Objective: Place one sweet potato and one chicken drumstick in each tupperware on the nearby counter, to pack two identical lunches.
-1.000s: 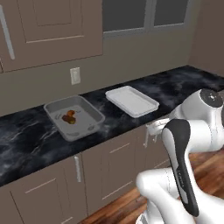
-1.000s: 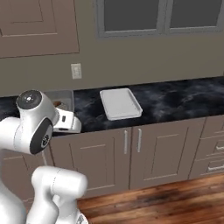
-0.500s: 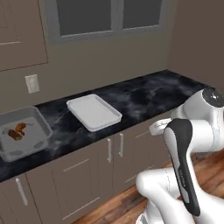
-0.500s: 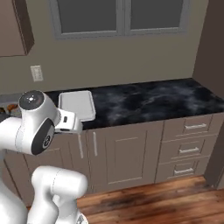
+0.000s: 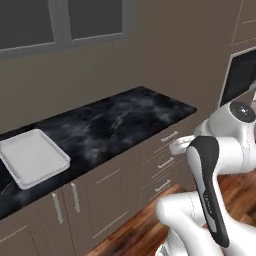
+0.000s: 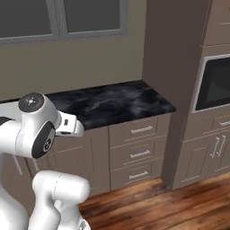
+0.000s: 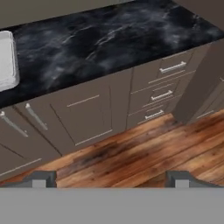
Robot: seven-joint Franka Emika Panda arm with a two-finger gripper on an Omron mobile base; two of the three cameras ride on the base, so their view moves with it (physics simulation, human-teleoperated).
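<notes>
Your base has swung right along the counter [image 5: 115,122]: the grey tub has slid out of frame, and the whitish tray [image 5: 31,156] now sits far left of your gripper [image 7: 111,178]. Jaws spread wide, carrying nothing, aimed at floor and drawers. You're likely heading off for more food.

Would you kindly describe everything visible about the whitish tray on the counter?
The whitish tray is a shallow rectangular container with rounded corners and a raised rim, plastic-looking and empty. It lies flat on the black marble-look counter, near its front edge, above the taupe cabinets. Nothing else touches it. In the hand view one end shows at the picture's edge.
</notes>
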